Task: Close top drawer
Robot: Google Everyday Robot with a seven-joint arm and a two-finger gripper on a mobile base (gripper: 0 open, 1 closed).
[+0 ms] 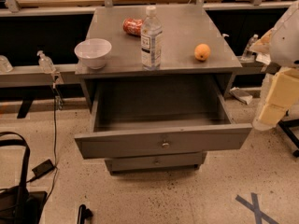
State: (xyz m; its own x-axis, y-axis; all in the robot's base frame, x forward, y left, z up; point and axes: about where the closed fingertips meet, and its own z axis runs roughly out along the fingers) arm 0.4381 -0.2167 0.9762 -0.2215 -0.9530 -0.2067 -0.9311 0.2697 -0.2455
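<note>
Top drawer: centre of frame; pulled well out of the cabinet; box looks empty; front panel a little askew in the frame, right end higher
Knob: middle of the front panel; nothing touching it
Gripper: right edge of frame, mid-height; near the panel's right end but apart from it; open or closed cannot be told
Step in hand: approach, by my reading; the closing push not yet begun
Next move: gripper round to the front panel near the knob; then a square press toward the cabinet; an off-centre push may skew and jam the box
Lower drawer: beneath the top drawer; set back, seemingly shut
Cabinet top: grey; bowl at left; bottle upright at centre; can lying behind it; orange at right
Floor: pale, speckled; blue tape cross lower right; black bag and cable lower left
Room: ledge behind the cabinet, upper left; small bottle on it
</note>
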